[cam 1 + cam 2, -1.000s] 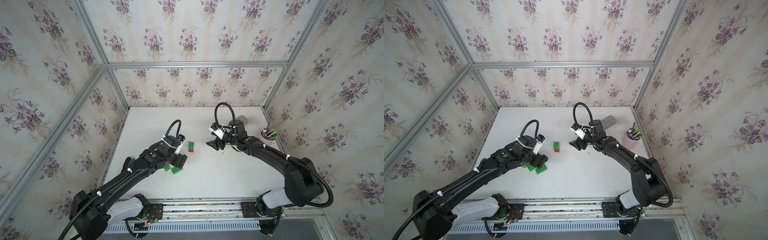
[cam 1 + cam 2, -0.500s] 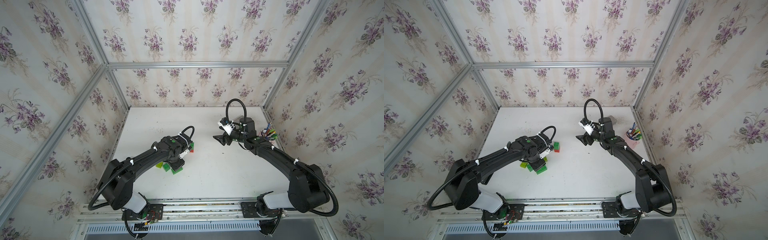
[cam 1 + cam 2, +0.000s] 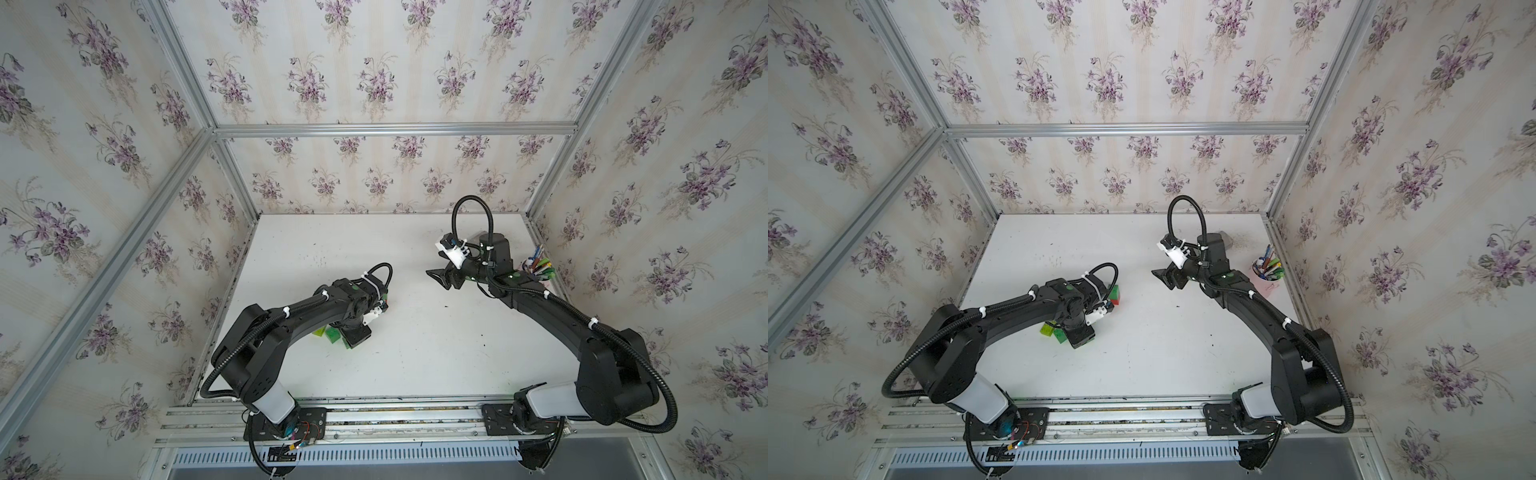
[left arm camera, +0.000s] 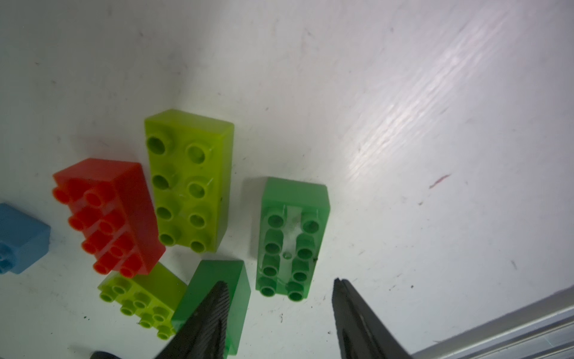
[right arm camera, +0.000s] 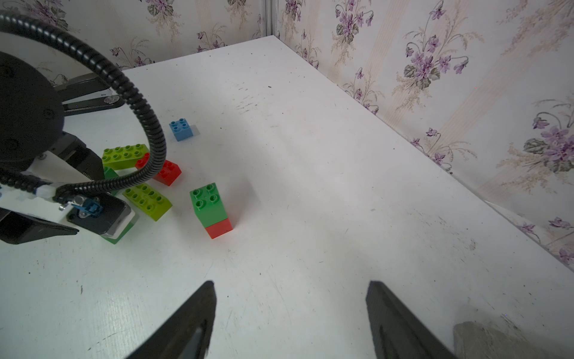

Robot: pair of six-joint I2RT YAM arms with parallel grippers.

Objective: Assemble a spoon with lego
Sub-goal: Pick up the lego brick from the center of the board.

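Note:
Loose lego lies in a pile under my left gripper (image 4: 279,284): a green oblong brick (image 4: 293,239), two lime oblong bricks (image 4: 189,183) (image 4: 143,304), a red one (image 4: 108,217), a dark green one on its side (image 4: 223,273) and a small blue brick (image 4: 18,239). The left jaws are open with bare table between them; the green oblong's end sits just ahead of the gap. A green square brick on a red one (image 5: 211,208) (image 3: 1115,293) stands apart. No spoon figure is in view. My right gripper (image 5: 292,284) (image 3: 436,274) hangs open over bare table.
A pink cup of pens (image 3: 1268,270) stands by the right wall, with a grey lump (image 3: 1225,237) near the back right corner. The left arm's cable loop (image 5: 146,118) arches over the pile. Walls close the white table (image 3: 415,353) on three sides.
The left arm has folded in and lowered its gripper over the pile, and its jaws have narrowed. The right gripper has drawn back a little from the green-on-red stack.

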